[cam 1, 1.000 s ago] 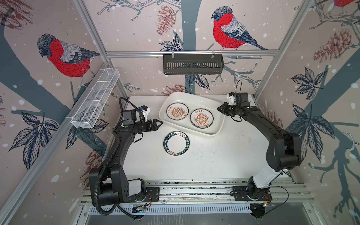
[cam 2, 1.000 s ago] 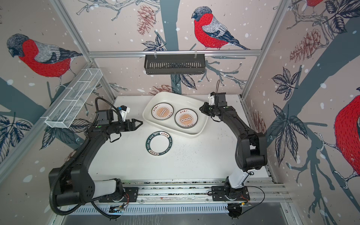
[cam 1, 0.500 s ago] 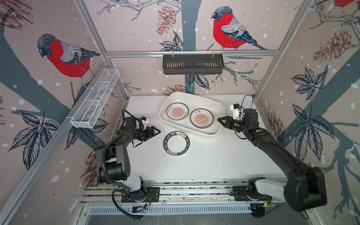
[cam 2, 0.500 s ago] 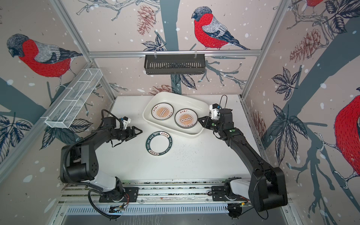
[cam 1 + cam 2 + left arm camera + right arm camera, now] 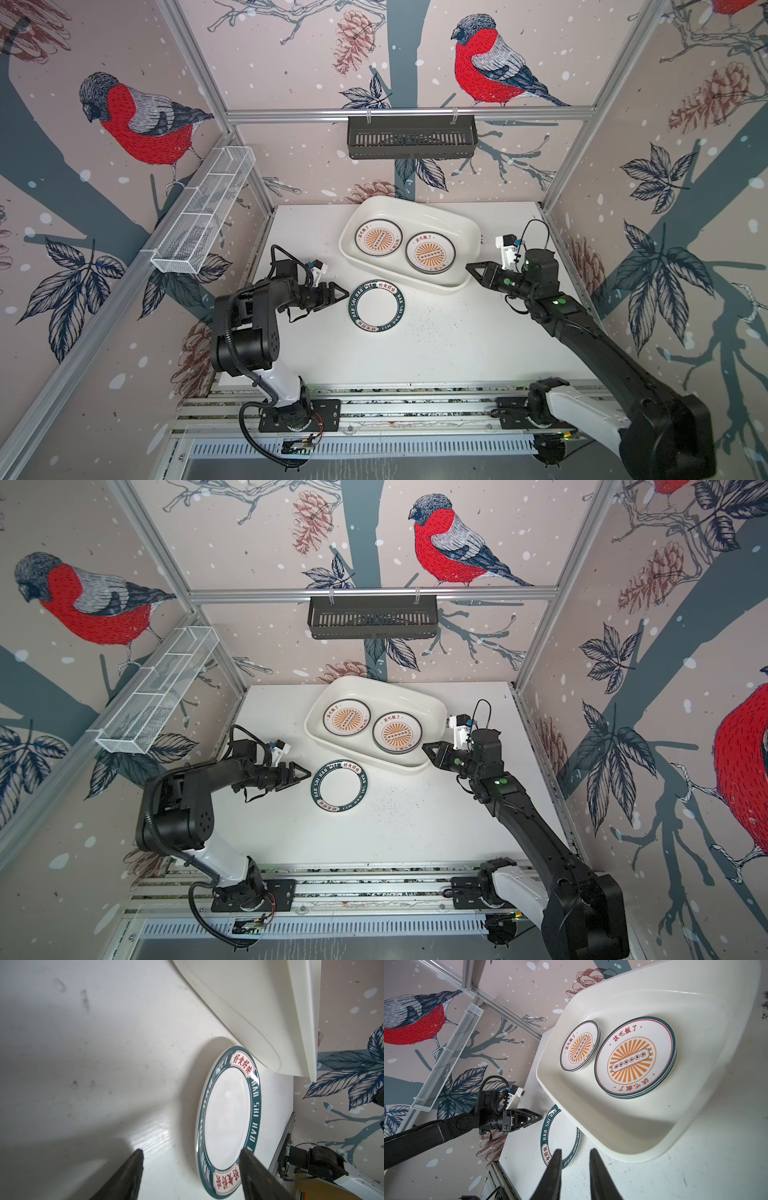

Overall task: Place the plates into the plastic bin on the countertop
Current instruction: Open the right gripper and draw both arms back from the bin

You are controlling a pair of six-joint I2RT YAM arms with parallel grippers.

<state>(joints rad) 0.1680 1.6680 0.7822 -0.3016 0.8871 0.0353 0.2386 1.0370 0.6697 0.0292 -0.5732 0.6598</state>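
Observation:
One plate with a dark-green lettered rim [image 5: 377,306] [image 5: 339,786] lies flat on the countertop [image 5: 415,345], just in front of the plastic bin [image 5: 415,208]. Inside the bin sit two stacks of sunburst plates [image 5: 378,237] [image 5: 430,252]. My left gripper [image 5: 343,294] is open and empty, low over the counter, its tips at the lone plate's left edge [image 5: 227,1118]. My right gripper [image 5: 471,268] hovers by the bin's near right corner, jaws narrowly open with nothing between them [image 5: 575,1153].
A black slatted basket [image 5: 411,137] hangs on the back rail. A white wire-mesh basket [image 5: 203,216] hangs along the left wall. Aluminium rails [image 5: 415,409] edge the counter's front, where both arm bases stand.
The right gripper pulled back from the bin's far right corner to its near right corner, its jaws parting slightly. The left gripper came forward to the lone plate's edge, its jaws narrowing a little.

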